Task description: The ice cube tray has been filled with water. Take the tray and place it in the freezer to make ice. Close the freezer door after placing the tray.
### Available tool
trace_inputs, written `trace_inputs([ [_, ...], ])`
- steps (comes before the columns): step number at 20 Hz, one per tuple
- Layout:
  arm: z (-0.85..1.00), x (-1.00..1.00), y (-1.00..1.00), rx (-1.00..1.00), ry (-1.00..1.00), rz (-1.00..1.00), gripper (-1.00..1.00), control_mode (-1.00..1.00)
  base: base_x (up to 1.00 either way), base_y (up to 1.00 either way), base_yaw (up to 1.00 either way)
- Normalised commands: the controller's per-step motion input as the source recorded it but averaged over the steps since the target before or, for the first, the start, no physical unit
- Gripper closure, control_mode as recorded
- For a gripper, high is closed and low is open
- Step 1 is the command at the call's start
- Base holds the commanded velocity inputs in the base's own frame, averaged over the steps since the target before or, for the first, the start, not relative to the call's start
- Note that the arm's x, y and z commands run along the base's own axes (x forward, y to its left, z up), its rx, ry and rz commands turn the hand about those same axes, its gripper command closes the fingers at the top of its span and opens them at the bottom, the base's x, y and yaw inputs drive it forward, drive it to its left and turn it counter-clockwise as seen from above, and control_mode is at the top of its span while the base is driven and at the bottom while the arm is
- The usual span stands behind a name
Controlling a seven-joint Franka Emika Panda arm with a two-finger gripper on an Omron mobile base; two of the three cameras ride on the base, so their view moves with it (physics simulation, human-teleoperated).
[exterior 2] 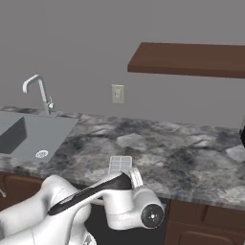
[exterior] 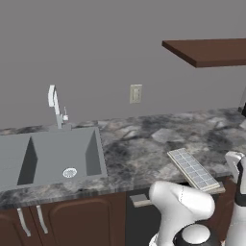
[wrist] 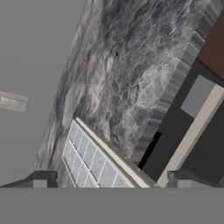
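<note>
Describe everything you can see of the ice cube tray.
The ice cube tray is a flat white rectangle with a grid of small square cells that show a pale blue-grey sheen. It lies flat on the marbled grey counter, its near end sticking out over the front edge and angled to it, right of the sink. In the right base view the arm hides most of it. In the hand view it sits just ahead of the open tool, untouched.

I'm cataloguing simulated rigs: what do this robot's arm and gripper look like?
The arm is glossy white, built of rounded, bulbous links with dark joint caps and a black strip along one link. The gripper has two small dark grey, blocky fingertips. No cables or markings are visible.
</note>
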Motion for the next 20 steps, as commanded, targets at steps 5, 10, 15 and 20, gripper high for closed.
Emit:
trace_inputs([
  [5, -0.11, -0.06, -0.24, 0.12, 0.02, 0.0, -1.0, -1.0, 0.0, 0.0, 0.0],
  [10, -0.25, 0.0, -0.22, 0.15, 0.06, 0.0, -1.0, -1.0, 0.0, 0.0, 0.0],
  [15, -0.33, 0.0, -0.14, 0.14, 0.08, 0.0, -1.0, -1.0, 0.0, 0.0, 0.0],
  [20, -0.3, 0.01, -0.05, 0.15, 0.07, 0.05, -1.0, -1.0, 0.0, 0.0, 0.0],
])
